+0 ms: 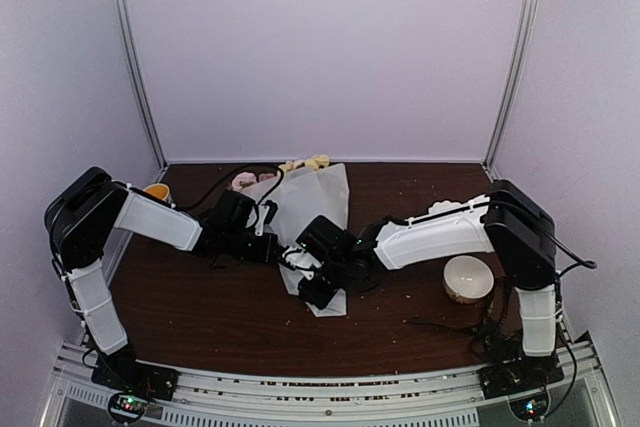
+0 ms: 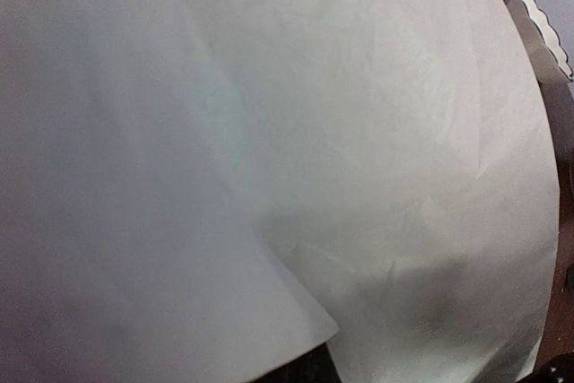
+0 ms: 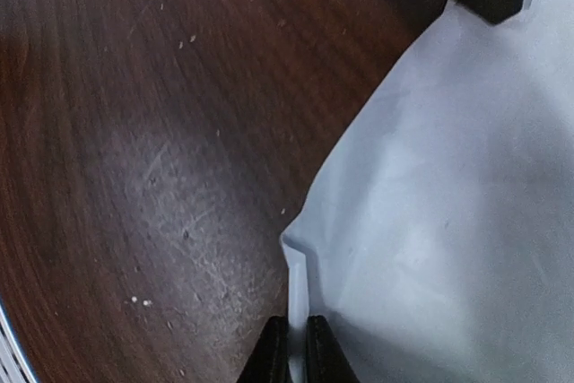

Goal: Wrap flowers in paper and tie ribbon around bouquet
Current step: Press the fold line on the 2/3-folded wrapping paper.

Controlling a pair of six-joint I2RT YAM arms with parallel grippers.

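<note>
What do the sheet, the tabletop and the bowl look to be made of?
The sheet looks like thin matte paper, pale grey-white: it creases softly and curls at its edge. The tabletop seems dark wood or wood-look laminate, semi-gloss: streaky grain, fine scratches. The bowl may be glazed ceramic or plastic, cream and smooth; too small to tell.

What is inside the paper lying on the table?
Yellow blooms and pink blooms stick out past the far edge of the paper. Stems, or anything else inside, cannot be seen because the sheet covers them.
</note>
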